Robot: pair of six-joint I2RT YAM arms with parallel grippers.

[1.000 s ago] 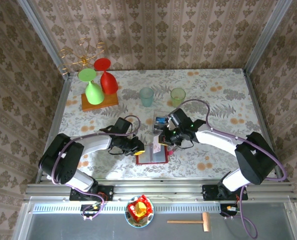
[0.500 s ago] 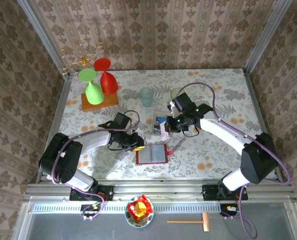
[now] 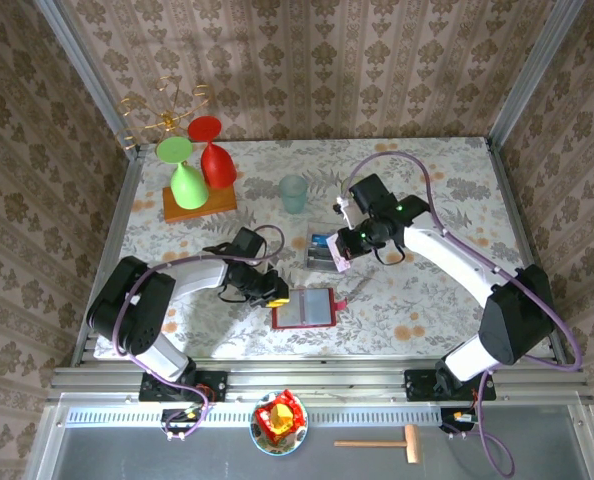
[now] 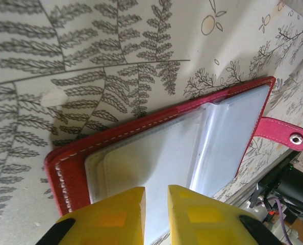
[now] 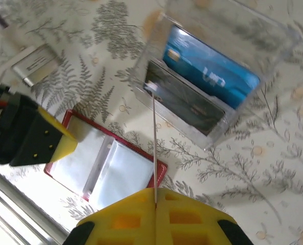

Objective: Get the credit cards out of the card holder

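Now, from above, your right gripper [image 3: 343, 250] has carried the pale pink card [image 3: 340, 263] from the card holder [image 3: 304, 308], which lies open on the table [image 3: 437, 200], to the clear box [image 3: 318, 247].

Left wrist: your left gripper [image 4: 155, 196], barely parted and empty, sits at the holder's edge.

Right wrist: the right gripper, clamped on the edge-on card, hangs above the boxed blue card [image 5: 212, 71] and dark card [image 5: 184, 102], so release comes next.

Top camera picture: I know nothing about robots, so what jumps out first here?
Mid-table, the right tool pinches a pale pink card at the rim of a clear box that holds a blue card and a dark card. Nearer, the red card holder lies open with the left tool at its left edge. At the far left stand a green goblet and a red goblet.
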